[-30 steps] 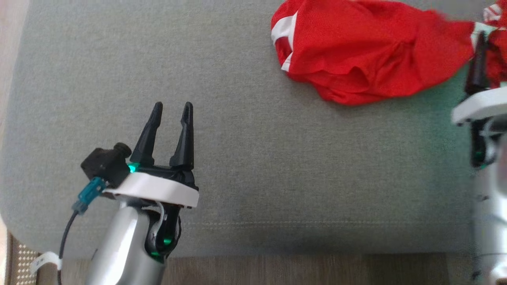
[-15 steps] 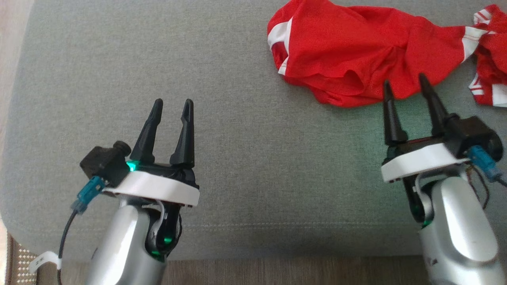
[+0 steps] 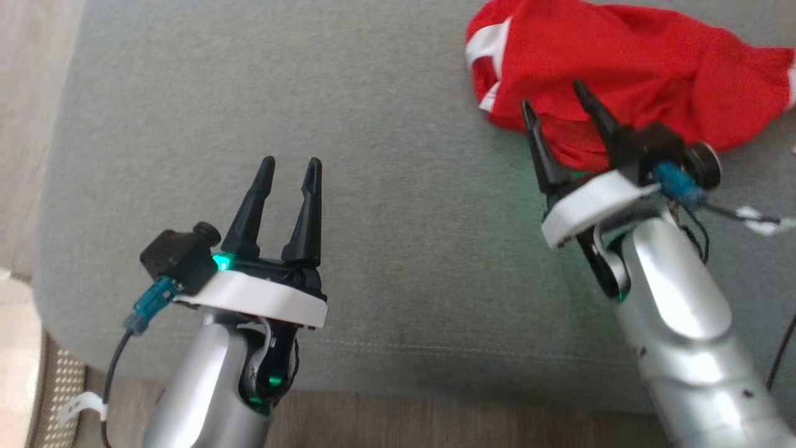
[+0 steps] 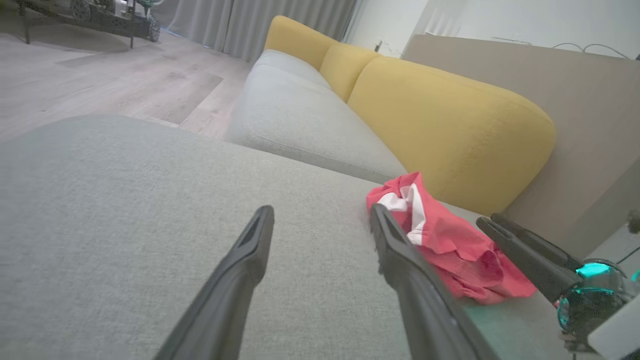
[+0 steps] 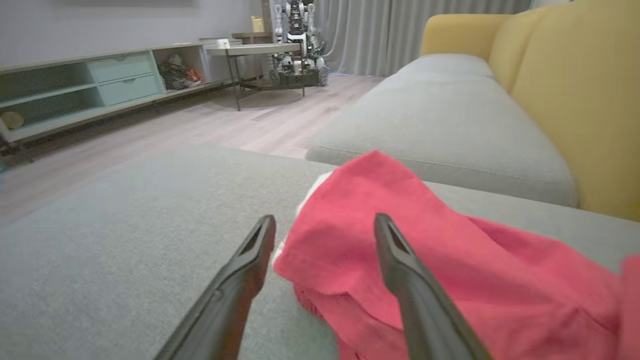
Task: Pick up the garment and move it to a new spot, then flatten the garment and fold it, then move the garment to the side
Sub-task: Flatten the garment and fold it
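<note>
The garment (image 3: pixel 634 62) is a crumpled red shirt with white trim, lying on the grey cushion (image 3: pixel 404 205) at the far right. My right gripper (image 3: pixel 555 96) hovers open at its near left edge, fingers pointing over the cloth. In the right wrist view the garment (image 5: pixel 450 260) bulges between and beyond the open right gripper (image 5: pixel 325 220), with nothing pinched. My left gripper (image 3: pixel 291 163) stands open over bare cushion, well left of the shirt. The left wrist view shows the left gripper (image 4: pixel 322 210) open, the garment (image 4: pixel 440 235) to its right, and the right gripper's fingers (image 4: pixel 525 250).
The cushion's front edge (image 3: pixel 435 367) runs above wooden floor (image 3: pixel 435 429). A yellow sofa backrest (image 4: pixel 450 115) rises behind the garment, beside a second grey seat (image 5: pixel 440 110). Across the floor stand a low sideboard (image 5: pixel 75 90) and a table (image 5: pixel 260 55).
The right gripper came in from the right edge and moved left to the garment's near left edge, staying open. The head camera shifted too. The left arm kept its place.
</note>
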Available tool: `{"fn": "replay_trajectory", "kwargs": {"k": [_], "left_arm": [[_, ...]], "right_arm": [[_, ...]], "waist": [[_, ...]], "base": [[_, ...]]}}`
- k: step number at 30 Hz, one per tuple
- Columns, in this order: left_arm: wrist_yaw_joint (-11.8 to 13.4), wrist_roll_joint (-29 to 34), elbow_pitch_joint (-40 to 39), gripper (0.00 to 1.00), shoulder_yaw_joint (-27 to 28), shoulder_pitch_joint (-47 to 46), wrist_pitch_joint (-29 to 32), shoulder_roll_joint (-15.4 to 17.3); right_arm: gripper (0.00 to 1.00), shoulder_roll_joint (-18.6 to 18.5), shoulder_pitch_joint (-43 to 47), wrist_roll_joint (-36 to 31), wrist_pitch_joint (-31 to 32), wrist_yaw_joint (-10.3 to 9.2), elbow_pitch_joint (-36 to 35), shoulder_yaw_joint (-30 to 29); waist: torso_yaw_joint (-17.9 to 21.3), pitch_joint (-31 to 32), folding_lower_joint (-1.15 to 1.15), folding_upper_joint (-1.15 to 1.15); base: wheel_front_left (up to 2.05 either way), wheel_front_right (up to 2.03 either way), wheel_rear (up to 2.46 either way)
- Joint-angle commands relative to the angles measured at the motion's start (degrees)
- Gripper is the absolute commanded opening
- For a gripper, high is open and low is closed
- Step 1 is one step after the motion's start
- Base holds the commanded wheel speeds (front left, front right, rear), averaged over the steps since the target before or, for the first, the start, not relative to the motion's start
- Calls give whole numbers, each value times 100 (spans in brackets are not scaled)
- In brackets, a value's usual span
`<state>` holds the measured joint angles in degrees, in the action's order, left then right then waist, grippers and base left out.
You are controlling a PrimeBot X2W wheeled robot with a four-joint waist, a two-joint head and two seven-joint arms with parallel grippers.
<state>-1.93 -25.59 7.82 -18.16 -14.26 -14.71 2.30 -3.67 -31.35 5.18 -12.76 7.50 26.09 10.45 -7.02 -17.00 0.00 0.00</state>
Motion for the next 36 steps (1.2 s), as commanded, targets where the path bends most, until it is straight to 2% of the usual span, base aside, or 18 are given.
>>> {"fn": "replay_trajectory", "kwargs": {"k": [1, 9, 18, 19, 20, 24, 30, 36], "left_arm": [[53, -52, -187, 100, 118, -176, -29, 58], [139, -246, -205, 100, -20, -183, -29, 58], [169, -310, -228, 100, -88, -152, -29, 58], [172, -314, -228, 100, -90, -157, -29, 58], [176, -317, -230, 100, -91, -161, -29, 58], [203, -331, -220, 100, -90, -178, -29, 58], [198, -317, -160, 100, -83, -193, -29, 58], [172, -283, -105, 100, -81, -149, -29, 58]], "right_arm": [[100, 79, -283, 69, 25, -1, 0, 127], [100, 79, -1007, -130, 64, -1, 1126, -312], [100, 79, -1389, -605, -4, -1, 1861, -581], [27, 79, -1421, -699, -6, -1, 1916, -628], [0, 79, -1450, -801, -15, -1, 1953, -671], [0, 79, -1530, -874, -60, -1, 2049, -714], [0, 79, -1675, -544, -169, -1, 1825, -447], [0, 80, -2512, -521, -209, -1, 1517, -76]], "waist": [[-182, -92, 0, 0], [-635, -164, 0, 0], [-825, -196, 0, 0], [-829, -202, 0, 0], [-832, -210, 0, 0], [-797, -222, 0, 0], [-656, -107, 0, 0], [-535, 133, 0, 0]], "base": [[0, 0, 0], [0, 0, 0], [0, 0, 0], [0, 0, 0], [0, 0, 0], [0, 0, 0], [0, 0, 0], [0, 0, 0]]}}
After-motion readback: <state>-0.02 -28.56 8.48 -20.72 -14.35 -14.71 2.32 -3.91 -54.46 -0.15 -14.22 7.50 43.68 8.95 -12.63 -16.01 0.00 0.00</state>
